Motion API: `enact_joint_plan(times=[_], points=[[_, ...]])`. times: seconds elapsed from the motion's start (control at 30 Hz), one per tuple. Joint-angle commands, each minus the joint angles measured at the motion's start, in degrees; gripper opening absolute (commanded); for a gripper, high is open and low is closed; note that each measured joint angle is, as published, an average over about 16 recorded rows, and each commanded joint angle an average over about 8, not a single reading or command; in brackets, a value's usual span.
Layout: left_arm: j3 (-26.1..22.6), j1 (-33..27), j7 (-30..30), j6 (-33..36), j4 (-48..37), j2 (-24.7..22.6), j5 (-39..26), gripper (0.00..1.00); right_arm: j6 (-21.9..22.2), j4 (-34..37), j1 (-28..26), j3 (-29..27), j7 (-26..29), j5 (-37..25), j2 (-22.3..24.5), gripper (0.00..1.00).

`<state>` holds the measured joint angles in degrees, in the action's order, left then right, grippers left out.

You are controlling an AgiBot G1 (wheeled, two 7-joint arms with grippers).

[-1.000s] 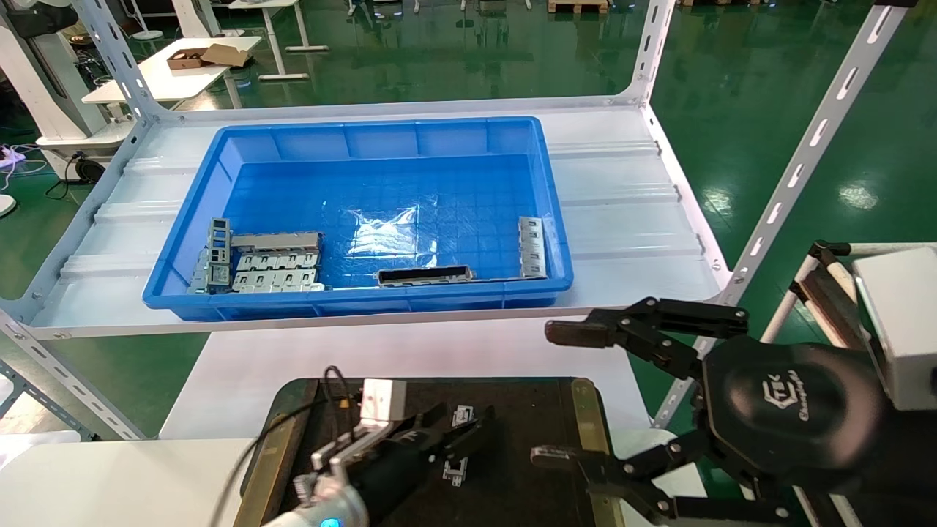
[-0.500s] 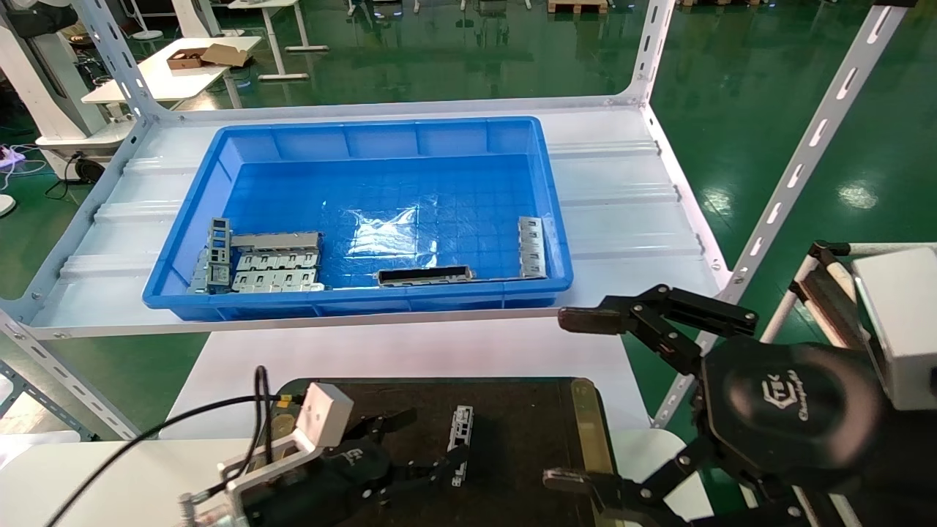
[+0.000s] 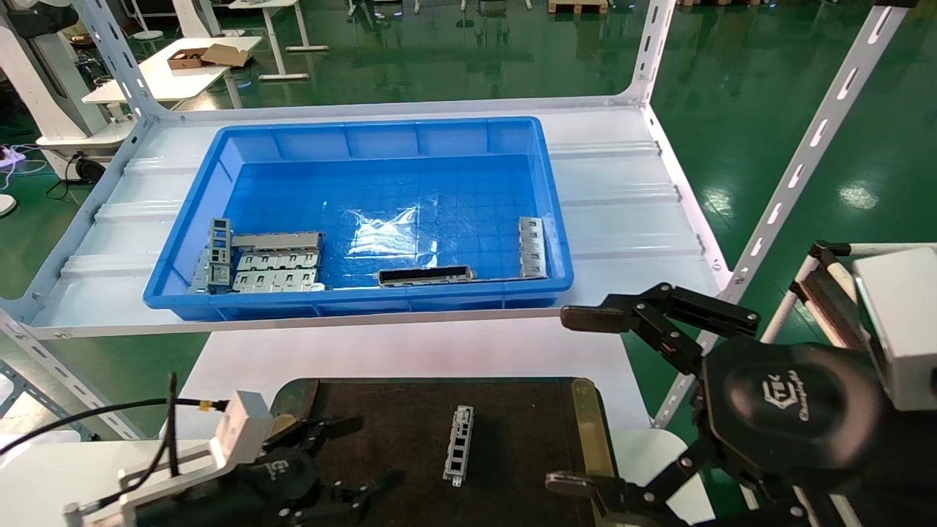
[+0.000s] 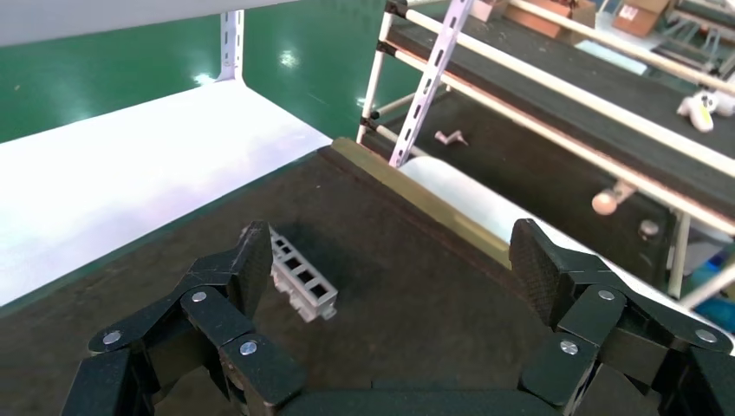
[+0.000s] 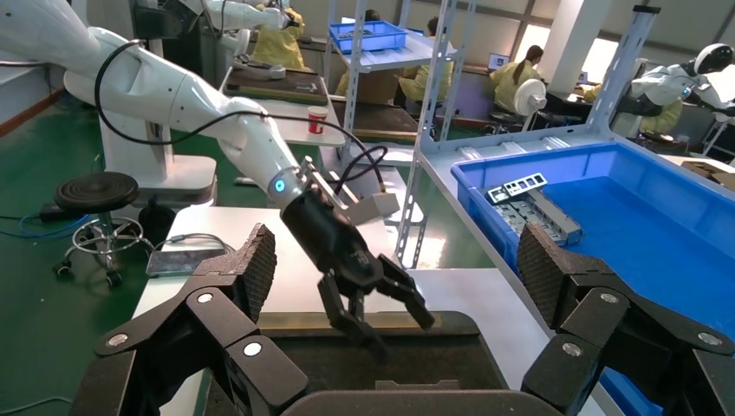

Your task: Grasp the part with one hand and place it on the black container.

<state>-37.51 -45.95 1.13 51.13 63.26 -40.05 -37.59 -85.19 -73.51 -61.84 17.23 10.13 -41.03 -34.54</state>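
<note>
The part [image 3: 458,445], a slim light-grey bar with a row of rectangular cut-outs, lies flat on the black container [image 3: 512,410], free of both grippers. My left gripper [image 3: 375,451] hovers open over the container's left half, a short way left of the part. In the left wrist view the part [image 4: 300,279] lies on the container [image 4: 416,286] just beyond one finger of the open left gripper [image 4: 394,264]. My right gripper [image 3: 571,401] hangs open at the container's right edge. The right wrist view shows the right gripper [image 5: 399,260] open and, farther off, the left gripper [image 5: 394,334].
A deep blue bin [image 3: 366,307] stands on the white shelf behind the container. It holds grey tabbed plates [image 3: 274,267], a dark-hollowed channel [image 3: 424,276] and a ladder-like bar [image 3: 532,247]. White slotted rack posts [image 3: 798,161] rise at the right. The shelf's front edge [image 3: 366,318] overhangs the white table.
The left gripper has let go of the part and drawn back to the left and towards me. The part stays lying on the container. The right gripper has shifted slightly.
</note>
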Motion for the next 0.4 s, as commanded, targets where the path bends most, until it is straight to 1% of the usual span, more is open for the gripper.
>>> enact_joint_plan(times=[0.03,0.23,0.4], points=[[0.4,-0.3,-0.9,2.1,-1.1,1.0,0.2,1.00,0.0,0.0,0.0,0.0,0.0,0.0,0.0,1.00],[1.0,-1.7,-2.0,5.8,-3.3,2.6,0.4,1.00,0.0,0.0,0.0,0.0,0.0,0.0,0.0,1.00],[1.1,-2.4,-2.2,7.0,-4.3,3.0,0.4,1.00,0.0,0.0,0.0,0.0,0.0,0.0,0.0,1.00]])
